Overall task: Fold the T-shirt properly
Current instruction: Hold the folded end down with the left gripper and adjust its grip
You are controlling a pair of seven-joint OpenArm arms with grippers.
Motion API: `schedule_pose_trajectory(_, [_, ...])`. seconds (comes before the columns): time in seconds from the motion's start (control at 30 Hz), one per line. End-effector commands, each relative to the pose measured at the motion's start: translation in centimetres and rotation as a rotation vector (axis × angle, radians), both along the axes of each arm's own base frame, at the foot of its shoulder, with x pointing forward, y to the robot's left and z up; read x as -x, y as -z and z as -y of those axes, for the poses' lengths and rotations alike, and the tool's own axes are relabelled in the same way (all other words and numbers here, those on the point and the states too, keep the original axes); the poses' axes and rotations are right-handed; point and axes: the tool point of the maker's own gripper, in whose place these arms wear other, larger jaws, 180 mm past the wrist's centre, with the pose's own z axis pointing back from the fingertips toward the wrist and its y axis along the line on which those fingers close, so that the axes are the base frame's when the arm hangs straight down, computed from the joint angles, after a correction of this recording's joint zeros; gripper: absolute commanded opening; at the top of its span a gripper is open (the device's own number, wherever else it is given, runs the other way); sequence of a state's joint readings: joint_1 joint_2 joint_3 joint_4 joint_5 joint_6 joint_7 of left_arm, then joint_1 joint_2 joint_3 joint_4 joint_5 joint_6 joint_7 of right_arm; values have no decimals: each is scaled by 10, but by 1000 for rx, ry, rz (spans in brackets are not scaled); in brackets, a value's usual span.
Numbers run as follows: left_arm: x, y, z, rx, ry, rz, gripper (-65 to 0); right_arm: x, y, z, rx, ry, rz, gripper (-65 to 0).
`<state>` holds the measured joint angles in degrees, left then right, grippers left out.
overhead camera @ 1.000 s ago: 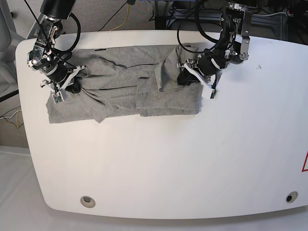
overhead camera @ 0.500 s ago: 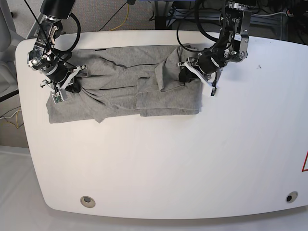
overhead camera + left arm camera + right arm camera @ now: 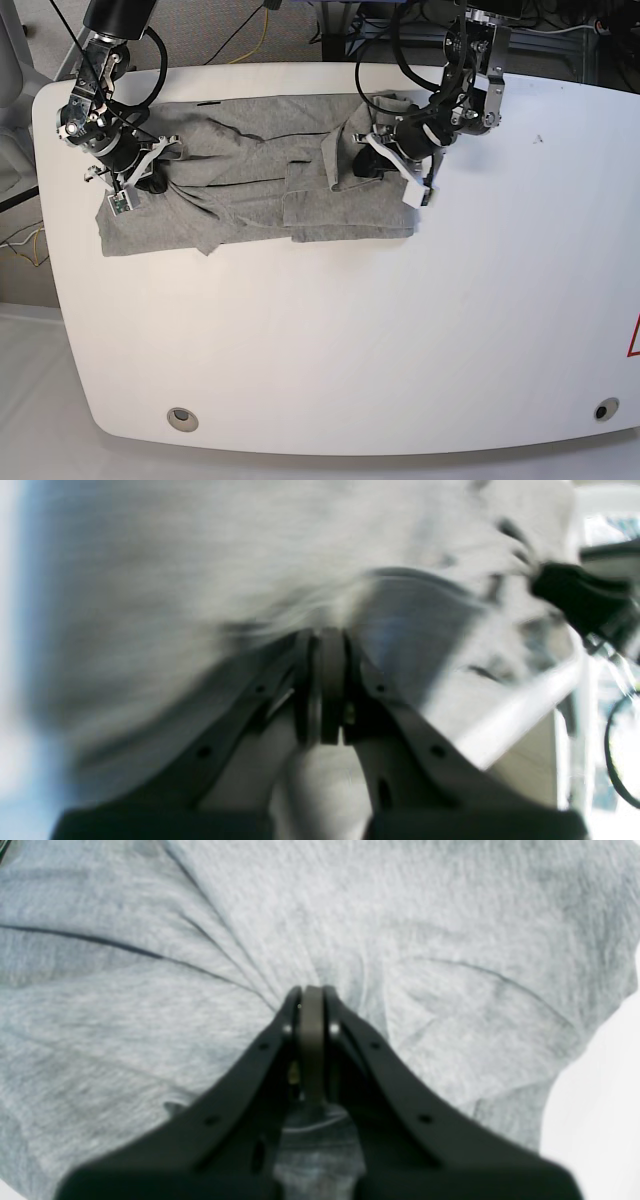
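The heather-grey T-shirt (image 3: pixel 250 170) lies rumpled and partly folded across the back of the white table (image 3: pixel 400 330). In the base view my left gripper (image 3: pixel 365 165) is over the shirt's right part, shut on a pinch of fabric. My right gripper (image 3: pixel 148 182) presses the shirt's left end, shut on cloth with creases radiating from it. The left wrist view is blurred; its closed fingertips (image 3: pixel 327 635) hold grey T-shirt fabric (image 3: pixel 175 580). In the right wrist view the closed gripper (image 3: pixel 310 990) bunches the T-shirt (image 3: pixel 400 915). No lettering or collar is visible.
Two round holes (image 3: pixel 181 418) (image 3: pixel 604 410) sit near the table's front edge, and a red mark (image 3: pixel 634 338) is at the right edge. Cables and frame parts (image 3: pixel 560 30) crowd the space behind the table. Bare tabletop (image 3: pixel 600 1090) borders the shirt.
My left gripper has moved slightly over the shirt, carrying its pinch of fabric toward the middle. The right arm has stayed where it was.
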<state>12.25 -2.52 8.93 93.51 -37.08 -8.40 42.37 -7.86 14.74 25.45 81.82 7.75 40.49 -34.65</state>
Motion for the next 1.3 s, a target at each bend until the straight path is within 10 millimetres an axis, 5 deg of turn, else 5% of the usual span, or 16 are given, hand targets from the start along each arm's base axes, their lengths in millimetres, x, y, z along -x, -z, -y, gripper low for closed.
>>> schedule_pose_trajectory(0.0, [-3, -11, 13, 35, 14, 32, -631, 68, 45, 24, 175, -22, -344, -650])
schedule_pose_trajectory(0.5, [3, -4, 27, 65, 18, -5, -631, 69, 45, 26, 177, -20, -345, -650])
schedule_pose_trajectory(0.87, [3, -3, 21, 52, 13, -3, -631, 69, 45, 26, 177, -20, -345, -650])
schedule_pose_trajectory(1.27, [-7, -23, 3, 19, 7, 75, -631, 69, 45, 26, 177, -20, -345, -650])
